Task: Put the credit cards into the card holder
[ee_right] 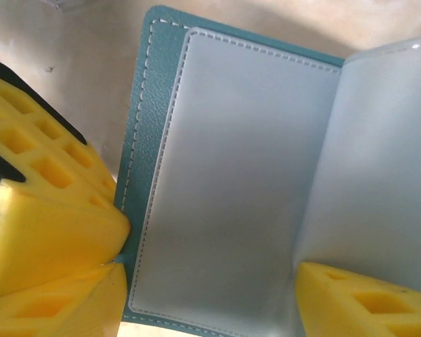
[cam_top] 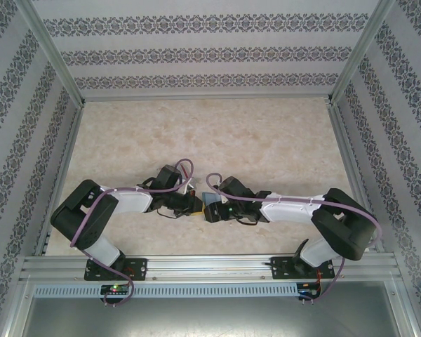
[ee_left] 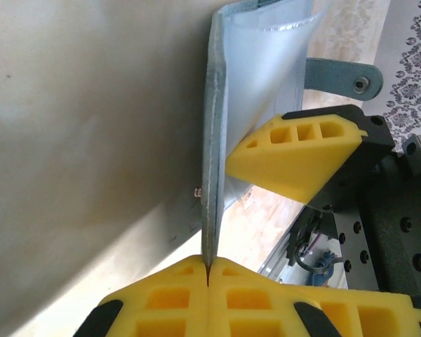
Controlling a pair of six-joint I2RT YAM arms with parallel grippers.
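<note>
The left pincer [ee_left: 208, 272] pinched the edge of the open card holder [ee_right: 238, 175], held between both arms over the bench [cam_top: 266, 133]. The right pincer [cam_top: 213, 210] stood spread, one finger [ee_left: 295, 158] against the holder's clear inner sleeve.

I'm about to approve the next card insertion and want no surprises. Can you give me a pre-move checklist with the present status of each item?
1. Left gripper clamped on the card holder: ok, shut on its edge.
2. Holder open: ok, its pale inside faces the right wrist camera.
3. Right gripper carrying a card: not ok, jaws apart, no card gripped.
4. Right finger clear of the pocket: not ok, it appears to rest against the inner sleeve.
5. Where the credit cards lie: cannot tell.
</note>
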